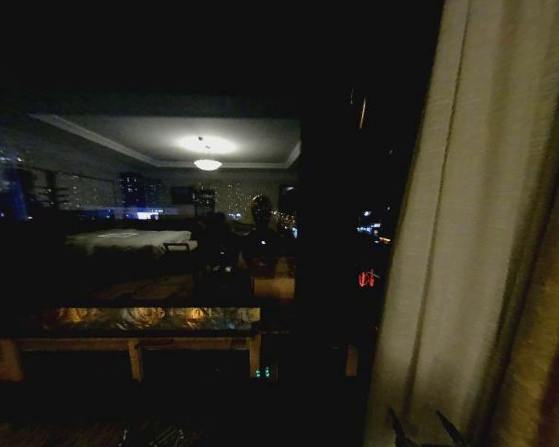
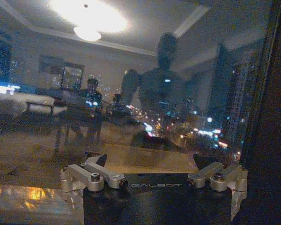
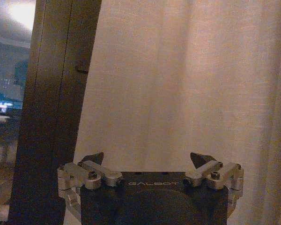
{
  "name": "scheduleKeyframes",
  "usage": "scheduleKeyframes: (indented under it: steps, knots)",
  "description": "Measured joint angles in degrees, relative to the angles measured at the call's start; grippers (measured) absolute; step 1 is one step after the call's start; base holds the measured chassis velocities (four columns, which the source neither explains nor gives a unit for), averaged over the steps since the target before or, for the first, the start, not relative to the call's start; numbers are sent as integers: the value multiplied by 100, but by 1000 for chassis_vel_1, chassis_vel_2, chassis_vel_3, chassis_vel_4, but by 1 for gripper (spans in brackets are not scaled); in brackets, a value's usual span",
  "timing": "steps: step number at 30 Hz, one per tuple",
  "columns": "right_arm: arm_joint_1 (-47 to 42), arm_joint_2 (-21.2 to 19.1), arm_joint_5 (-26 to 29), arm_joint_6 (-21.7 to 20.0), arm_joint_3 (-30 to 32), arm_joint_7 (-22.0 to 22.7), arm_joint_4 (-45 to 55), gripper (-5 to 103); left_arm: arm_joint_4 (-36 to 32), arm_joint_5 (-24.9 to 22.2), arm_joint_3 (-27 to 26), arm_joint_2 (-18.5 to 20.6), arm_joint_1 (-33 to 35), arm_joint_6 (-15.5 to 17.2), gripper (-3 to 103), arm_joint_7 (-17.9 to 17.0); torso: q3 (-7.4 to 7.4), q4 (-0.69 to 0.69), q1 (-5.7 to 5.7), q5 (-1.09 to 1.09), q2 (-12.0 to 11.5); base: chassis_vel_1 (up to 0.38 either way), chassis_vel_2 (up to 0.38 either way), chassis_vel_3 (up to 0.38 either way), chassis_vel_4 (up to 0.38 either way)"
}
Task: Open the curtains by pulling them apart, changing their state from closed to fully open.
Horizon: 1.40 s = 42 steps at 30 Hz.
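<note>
Right gripper point(image 3: 150, 161) spread wide, nothing between the black fingertips point(image 3: 93, 158), held just short of the sheer cream-white pleated curtain panel point(image 3: 187, 79), not touching it. Left gripper point(image 2: 150, 161) likewise spread wide and empty, facing the dark reflective window glass point(image 2: 131, 122) with free space ahead of the fingertips point(image 2: 97, 158).

From the head view, tips of the right gripper point(image 1: 427, 430) low at the foot of the same curtain panel point(image 1: 456, 233), gathered at the right side of the window. Panel's inner edge falling from the top of the view down toward the floor, slightly slanted. Heavier golden-brown drape point(image 1: 540, 372) just beside it, farther right. Dark vertical window frame post point(image 3: 51, 108) just beside the curtain's edge, touching or apart not clear.

Left of that edge, glass uncovered across the rest of the window. Low wooden bench point(image 1: 130, 345) along the bottom of the glass. Farther off, reflected round ceiling lamp point(image 1: 207, 164) and scattered city lights.
</note>
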Motion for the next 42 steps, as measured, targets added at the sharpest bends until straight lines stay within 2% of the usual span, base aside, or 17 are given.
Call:
scheduleKeyframes:
  steps: [16, 24, 29, 32, 42]
  knots:
    - [-21, 0, 57, 40, -357, 181, 30, 100, 128, 163, -80, -111, -13, -48, 100, 22, 1, 0, 1, 0, -2, 19, -17, -16, 18]
    - [-321, 0, 85, 383, -655, -188, 180, 100, 0, 82, -84, -95, 228, -49, 100, 34, 0, 0, -1, -1, -1, 117, -116, -116, 122]
    - [-413, 0, -99, 422, -837, -269, 247, 100, -112, -24, -83, -30, 285, 30, 100, 64, -1, -1, -3, 0, 1, 92, -100, -109, 91]
    - [-420, -1, -440, 515, -876, -270, 229, 100, -113, -57, -83, 0, 318, 22, 100, 73, 0, 0, -2, 0, 0, 65, -64, -65, 69]
    - [-548, 0, -633, 601, -722, -241, 330, 100, -73, -88, -78, 103, 260, 15, 100, 100, 1, 0, 3, 0, -2, 61, -24, -60, 27]
